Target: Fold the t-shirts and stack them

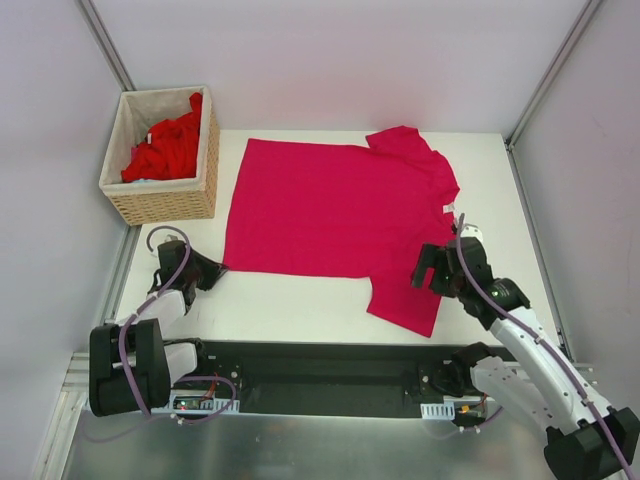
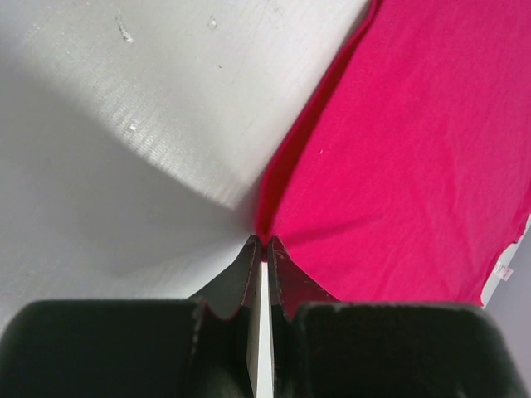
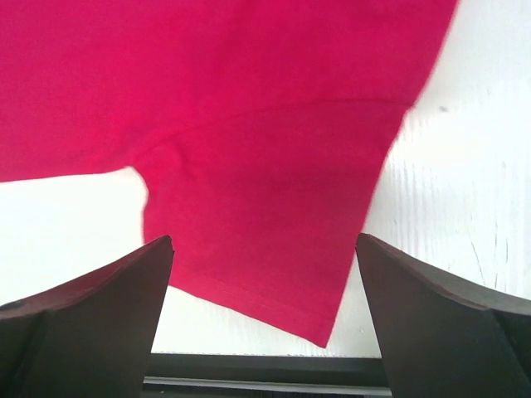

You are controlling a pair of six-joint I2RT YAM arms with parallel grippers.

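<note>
Lying flat on the desk point(image 1: 300, 310): one magenta t-shirt point(image 1: 330, 210), its near-left hem corner pinched in the tightly closed left gripper point(image 1: 213, 268).
The right gripper point(image 1: 437, 270) hovers spread wide over the near sleeve, holding nothing. One wicker basket point(image 1: 160, 205) at the far left holds bunched red t-shirts point(image 1: 165, 150), possibly two or more.

Our left arm lies low and stretches from the near left toward the far side. The left gripper point(image 1: 205, 268) has its fingers point(image 2: 241, 278) pressed together on the near-left corner of the magenta t-shirt point(image 1: 320, 210). Our right arm rises from the near right with its wrist turned left. The right gripper point(image 1: 428, 270) hangs with its fingers spread wide and holds nothing.
</note>
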